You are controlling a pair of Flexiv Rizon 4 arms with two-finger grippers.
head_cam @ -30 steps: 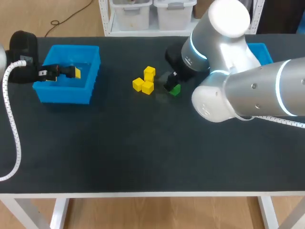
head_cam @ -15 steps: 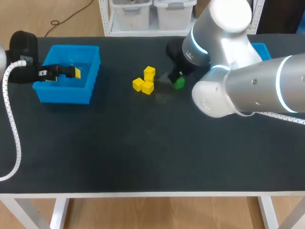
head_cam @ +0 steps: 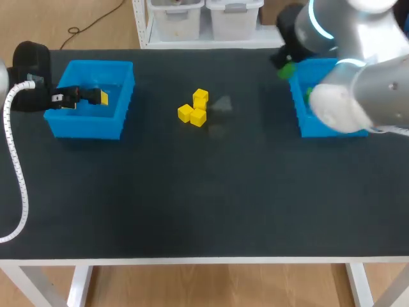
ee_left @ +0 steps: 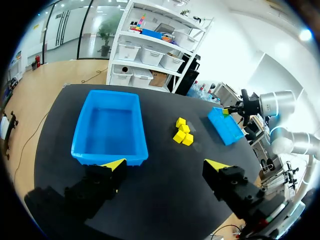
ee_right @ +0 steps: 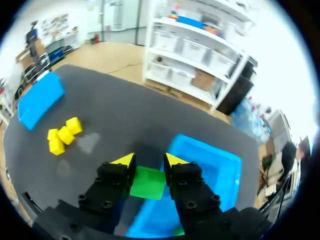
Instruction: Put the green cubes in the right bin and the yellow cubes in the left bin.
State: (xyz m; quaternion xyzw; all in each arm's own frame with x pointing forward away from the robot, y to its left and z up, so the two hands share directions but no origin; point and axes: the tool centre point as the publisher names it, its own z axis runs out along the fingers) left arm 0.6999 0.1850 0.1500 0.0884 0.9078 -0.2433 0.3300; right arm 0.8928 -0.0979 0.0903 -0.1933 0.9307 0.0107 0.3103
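Green cube [ee_right: 147,183] pinched in right gripper [ee_right: 149,161] at right bin [ee_right: 220,170] edge; left gripper [ee_left: 165,165] spread over left bin [ee_left: 107,127].

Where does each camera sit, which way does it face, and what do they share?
Head view: fixed above and behind, looking down on the table; left arm and right arm show.
Left wrist view: on the left arm, looking past its open left hand at the left bin.
Right wrist view: on the right arm, past the right hand holding a green cube, toward the right bin.
Shared: all three show the yellow cubes.
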